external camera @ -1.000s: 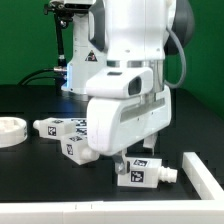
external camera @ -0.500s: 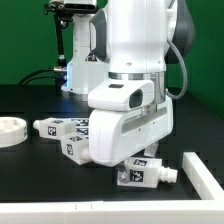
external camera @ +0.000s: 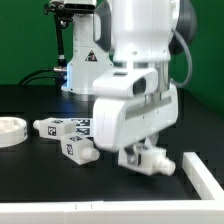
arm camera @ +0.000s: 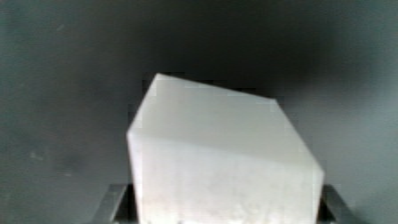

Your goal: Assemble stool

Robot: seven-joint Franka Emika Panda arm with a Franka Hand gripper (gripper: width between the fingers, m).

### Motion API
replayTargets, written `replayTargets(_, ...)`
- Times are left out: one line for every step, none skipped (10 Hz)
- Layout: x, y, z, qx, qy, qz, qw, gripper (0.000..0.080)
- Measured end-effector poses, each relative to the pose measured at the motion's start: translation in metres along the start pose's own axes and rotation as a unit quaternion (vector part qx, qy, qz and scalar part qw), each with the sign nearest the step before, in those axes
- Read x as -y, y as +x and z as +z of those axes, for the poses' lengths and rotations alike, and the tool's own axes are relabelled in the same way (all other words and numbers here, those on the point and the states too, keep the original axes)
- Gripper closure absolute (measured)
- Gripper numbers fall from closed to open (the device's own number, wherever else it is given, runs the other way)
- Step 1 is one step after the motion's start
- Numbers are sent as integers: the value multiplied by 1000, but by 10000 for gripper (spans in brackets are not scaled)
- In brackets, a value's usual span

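Note:
My gripper (external camera: pixel 138 150) is shut on a white stool leg (external camera: pixel 153 160) and holds it tilted, just above the black table at the exterior view's right. In the wrist view the leg (arm camera: pixel 222 150) fills the middle as a big white block, with dark fingers (arm camera: pixel 121 203) on either side of it. Two more tagged legs (external camera: pixel 55 127) (external camera: pixel 78 149) lie on the table left of my hand. The round white seat (external camera: pixel 10 130) lies at the far left, cut off by the frame edge.
A long white bar (external camera: pixel 201 173) lies on the table close to the right of the held leg. The robot base (external camera: pixel 82 62) stands behind. A white strip (external camera: pixel 60 212) runs along the front edge.
My hand has turned and shifted right. The leg, which lay flat on the table under the hand, is now raised, tilted and nearer the long bar.

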State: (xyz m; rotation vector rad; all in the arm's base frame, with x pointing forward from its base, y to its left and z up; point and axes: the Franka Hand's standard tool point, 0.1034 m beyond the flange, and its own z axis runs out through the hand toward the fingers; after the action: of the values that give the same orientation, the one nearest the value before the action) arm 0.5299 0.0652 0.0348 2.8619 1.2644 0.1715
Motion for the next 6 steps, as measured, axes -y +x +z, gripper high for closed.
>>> replayTargets(23, -5, -14, 1, 2, 11, 1000, 489)
replayTargets(42, -7, -24, 0, 2, 22, 1000, 489)
replayTargets(46, -6, -24, -1, 2, 18, 1000, 489)
replayTargets(42, -8, -21, 0, 2, 21, 1000, 489)
replayTargets(42, -8, -21, 0, 2, 21, 1000, 489)
replayTargets(42, -8, -21, 0, 3, 21, 1000, 489)
